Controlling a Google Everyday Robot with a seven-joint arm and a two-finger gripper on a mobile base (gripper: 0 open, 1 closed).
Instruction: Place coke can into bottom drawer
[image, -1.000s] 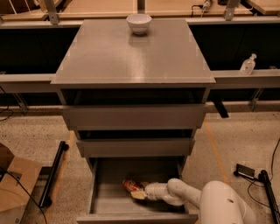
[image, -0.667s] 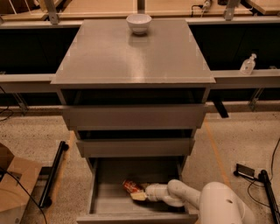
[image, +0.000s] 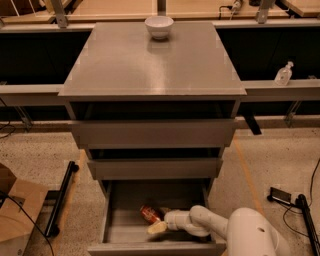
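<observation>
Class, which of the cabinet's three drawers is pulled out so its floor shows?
The bottom drawer: it holds the coke can and the gripper; the two above show only fronts.

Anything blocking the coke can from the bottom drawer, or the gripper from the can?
Nothing visible. The coke can is already inside the open bottom drawer, near the middle. The gripper reaches in from the right, right against the can, nothing between them. Whether the can rests on the floor is unclear.

Gripper (image: 156, 221) nxt to coke can (image: 149, 213), both inside open bottom drawer (image: 125, 229).
</observation>
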